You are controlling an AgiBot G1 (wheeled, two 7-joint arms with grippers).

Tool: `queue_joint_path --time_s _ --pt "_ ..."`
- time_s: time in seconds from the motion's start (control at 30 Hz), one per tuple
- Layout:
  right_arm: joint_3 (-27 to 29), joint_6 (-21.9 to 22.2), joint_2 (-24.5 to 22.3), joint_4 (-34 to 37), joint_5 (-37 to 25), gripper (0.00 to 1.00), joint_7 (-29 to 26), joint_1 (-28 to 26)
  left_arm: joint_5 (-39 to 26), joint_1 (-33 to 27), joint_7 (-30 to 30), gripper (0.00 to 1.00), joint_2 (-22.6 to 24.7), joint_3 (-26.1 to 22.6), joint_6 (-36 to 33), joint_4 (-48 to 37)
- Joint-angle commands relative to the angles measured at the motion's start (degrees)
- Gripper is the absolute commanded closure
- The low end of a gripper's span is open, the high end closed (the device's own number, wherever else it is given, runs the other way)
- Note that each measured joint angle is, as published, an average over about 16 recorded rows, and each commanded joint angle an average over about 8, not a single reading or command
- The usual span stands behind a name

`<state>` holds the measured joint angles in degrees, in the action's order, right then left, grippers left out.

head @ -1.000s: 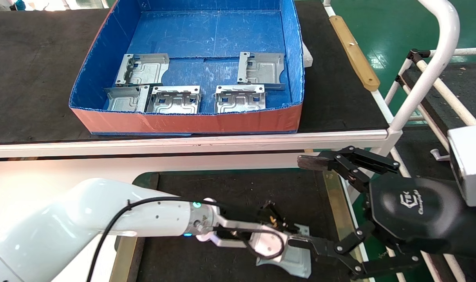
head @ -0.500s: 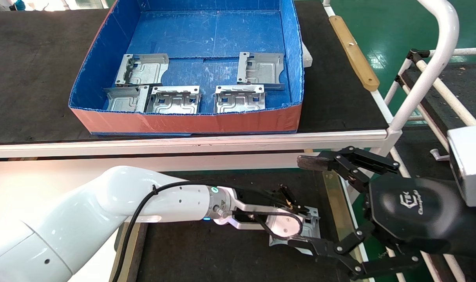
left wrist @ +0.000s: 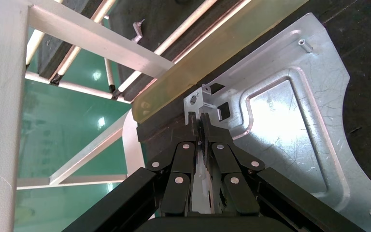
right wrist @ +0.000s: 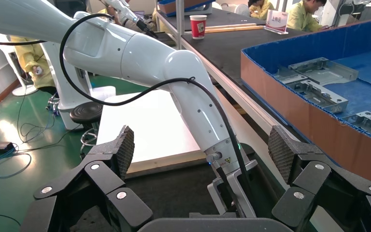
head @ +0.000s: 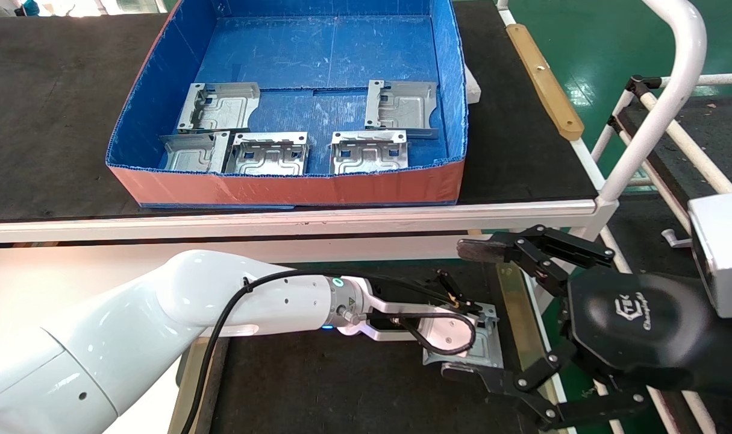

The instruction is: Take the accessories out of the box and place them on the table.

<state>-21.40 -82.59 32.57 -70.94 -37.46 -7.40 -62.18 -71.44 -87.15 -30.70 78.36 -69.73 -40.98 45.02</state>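
Several silver accessories (head: 266, 154) lie in the blue box (head: 281, 188) on the black bench. My left gripper (head: 462, 304) is shut on the bent-up flange of one more accessory (head: 486, 346), held low over the table's dark mat (head: 317, 386) near its right brass strip (head: 516, 325). In the left wrist view the jaws (left wrist: 200, 123) pinch that flange and the plate (left wrist: 290, 116) spreads over the mat. My right gripper (head: 464, 310) is open and empty, parked just right of the held plate; it also shows in the right wrist view (right wrist: 203, 150).
The bench's white front rail (head: 281, 220) runs between box and table. A white tube frame (head: 655, 120) stands at the right. A wooden strip (head: 543, 78) lies on the bench's right edge. Green floor lies beyond the table's right side.
My left arm has carried the plate right and away from me across the mat, toward its right strip. The right gripper and the box's plates have not moved.
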Motion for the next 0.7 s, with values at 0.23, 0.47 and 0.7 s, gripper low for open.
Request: queue_joint_path --time_s 0.23,0.47,0.7 --pt "0.00 0.01 0.00 0.00 0.00 0.00 0.00 0.01 0.31 -0.05 0.02 0.00 0.02 -0.33 0.30 0.03" --pt "0.00 0.01 0.00 0.00 0.00 0.00 0.00 0.01 0.14 0.00 0.02 0.00 -0.04 -0.09 0.08 0.07" --pt "0.00 0.00 0.00 0.00 0.00 0.00 0.00 0.00 0.02 0.04 0.04 0.00 -0.08 0.07 -0.09 0.11"
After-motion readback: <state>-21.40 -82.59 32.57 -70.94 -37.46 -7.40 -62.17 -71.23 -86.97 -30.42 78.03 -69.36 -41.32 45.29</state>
